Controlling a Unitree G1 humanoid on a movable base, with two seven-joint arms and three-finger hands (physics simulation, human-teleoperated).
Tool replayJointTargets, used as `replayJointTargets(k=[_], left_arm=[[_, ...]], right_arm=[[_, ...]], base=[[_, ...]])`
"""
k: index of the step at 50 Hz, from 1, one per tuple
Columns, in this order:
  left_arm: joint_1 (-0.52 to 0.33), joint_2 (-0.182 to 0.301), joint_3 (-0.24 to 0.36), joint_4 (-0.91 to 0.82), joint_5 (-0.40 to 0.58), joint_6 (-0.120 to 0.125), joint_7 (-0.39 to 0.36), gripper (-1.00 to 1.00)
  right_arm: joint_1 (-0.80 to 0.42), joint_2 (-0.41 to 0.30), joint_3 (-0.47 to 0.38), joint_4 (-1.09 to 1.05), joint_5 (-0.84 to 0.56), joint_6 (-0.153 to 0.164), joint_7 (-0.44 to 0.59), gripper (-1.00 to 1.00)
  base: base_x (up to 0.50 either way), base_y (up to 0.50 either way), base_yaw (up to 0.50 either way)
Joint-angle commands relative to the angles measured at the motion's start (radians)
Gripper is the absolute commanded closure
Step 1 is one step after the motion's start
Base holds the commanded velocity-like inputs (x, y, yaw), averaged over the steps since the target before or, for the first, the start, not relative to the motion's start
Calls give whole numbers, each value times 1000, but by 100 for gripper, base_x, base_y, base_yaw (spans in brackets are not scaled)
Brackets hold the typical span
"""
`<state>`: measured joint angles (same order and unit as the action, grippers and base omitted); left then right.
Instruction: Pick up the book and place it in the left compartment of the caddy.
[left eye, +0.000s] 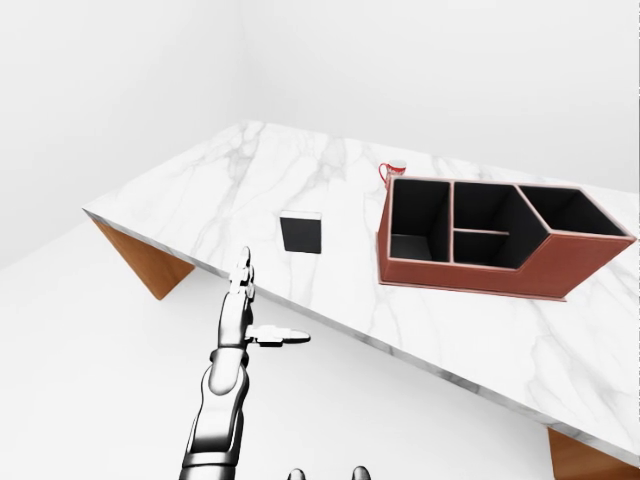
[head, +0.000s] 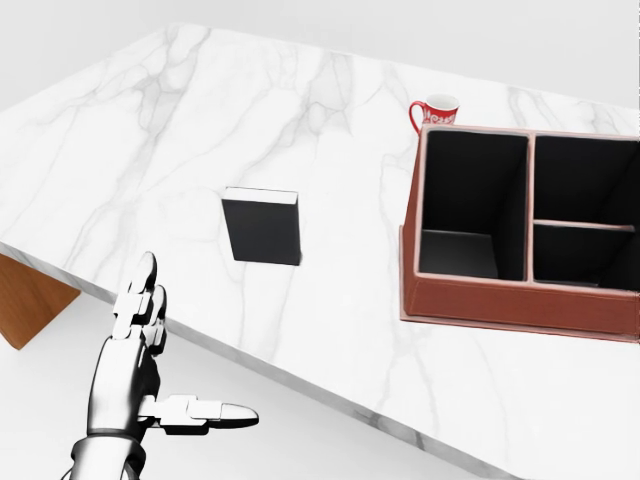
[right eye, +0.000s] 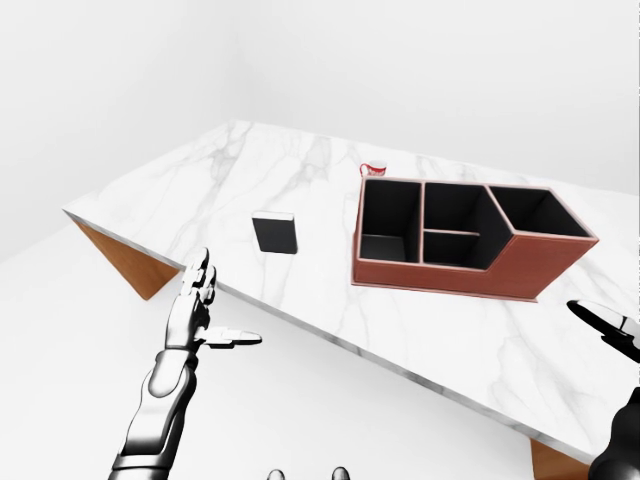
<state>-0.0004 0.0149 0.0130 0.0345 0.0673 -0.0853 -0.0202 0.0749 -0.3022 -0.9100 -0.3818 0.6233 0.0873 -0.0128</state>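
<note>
A small black book (head: 263, 228) with a white page edge stands upright on the white marble table (head: 150, 130). To its right stands the red-brown caddy (head: 515, 302), its left compartment (head: 470, 215) tall, dark and empty. My left hand (head: 150, 350) is open, fingers straight and thumb out, below and left of the book, just off the table's near edge, touching nothing. My right hand (right eye: 608, 325) shows only as a dark open shape at the right edge of the right-eye view, over the table and right of the caddy.
A red and white mug (head: 434, 111) stands just above the caddy's left corner. The table rests on wooden legs (left eye: 150, 262). White floor lies below the table's near edge, white walls beyond it.
</note>
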Motion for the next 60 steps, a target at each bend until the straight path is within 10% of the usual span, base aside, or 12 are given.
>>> replayJointTargets(k=[1,60], left_arm=[[-1,0,0,-1,1,-1,2,-100],[-2,1,3,11,-3,-2,1,-100]], right_arm=[[0,-1,0,1,1,0,-4,-100],[-2,0,4,-3,-12,0,-3,-100]], base=[[12,-22,0],[8,-16,0]])
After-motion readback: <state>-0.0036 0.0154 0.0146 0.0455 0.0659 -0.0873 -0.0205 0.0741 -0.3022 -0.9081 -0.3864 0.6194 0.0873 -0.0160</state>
